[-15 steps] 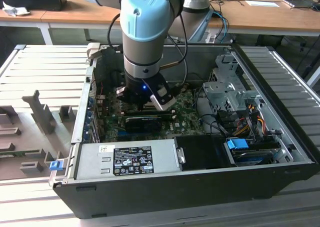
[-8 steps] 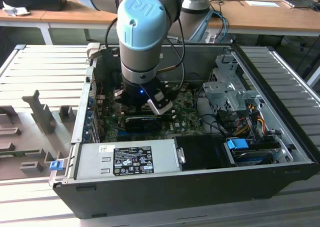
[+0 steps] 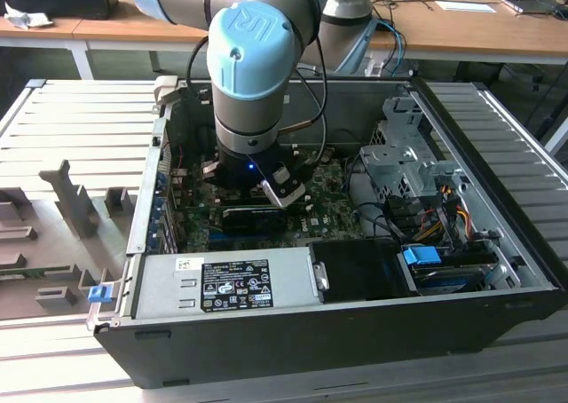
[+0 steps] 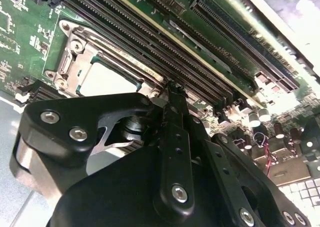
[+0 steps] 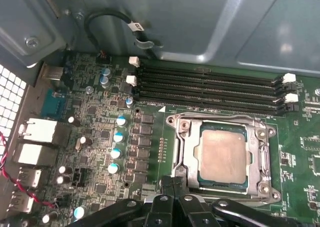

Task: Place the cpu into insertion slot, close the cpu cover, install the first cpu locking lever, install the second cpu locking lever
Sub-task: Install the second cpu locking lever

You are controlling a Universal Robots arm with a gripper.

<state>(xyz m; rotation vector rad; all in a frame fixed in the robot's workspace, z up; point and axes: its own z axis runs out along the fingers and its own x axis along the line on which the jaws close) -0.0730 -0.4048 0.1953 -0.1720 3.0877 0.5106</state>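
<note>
The cpu (image 5: 222,154) lies flat in the insertion slot (image 5: 235,191) on the green board, its pale silver face up. The cpu cover (image 5: 187,152), a silver frame, is down around it, and the chip shows through its window. My gripper (image 5: 172,181) is shut, with its black fingertips pressed together right at one edge of the socket. In the second wrist view the gripper (image 4: 172,89) points at the board beside the cpu (image 4: 107,79) and the cpu cover (image 4: 75,57). In the exterior view the gripper (image 3: 266,190) reaches down into the open computer case. How the locking levers stand is unclear.
Long black memory slots (image 5: 210,87) run along one side of the socket, and upright capacitors (image 5: 117,137) stand on another. The case's grey wall (image 5: 200,22) and a black cable (image 5: 115,17) are close by. A power supply (image 3: 222,283), a black card (image 3: 253,217) and a drive cage (image 3: 399,154) crowd the case.
</note>
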